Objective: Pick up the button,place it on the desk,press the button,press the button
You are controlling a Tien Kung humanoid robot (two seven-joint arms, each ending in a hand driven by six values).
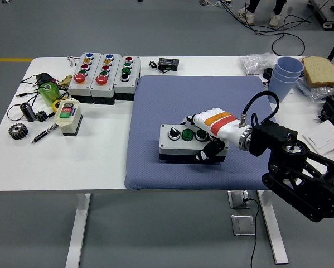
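We note a white desk (100,162) on a grey floor, carrying a blue mat (155,106). The right hand (208,137) grips the grey button box (183,144), which sits on the mat directly left of it. Further left stand three more button boxes (104,75); behind the hand, blue cups (282,75) and bread (322,70).

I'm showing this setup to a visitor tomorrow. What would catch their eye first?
Probably the right hand, shut on a grey button box at the middle of the blue mat. Next, the row of colourful button boxes at the table's far left, then the stacked blue cups and slice of bread at the far right.
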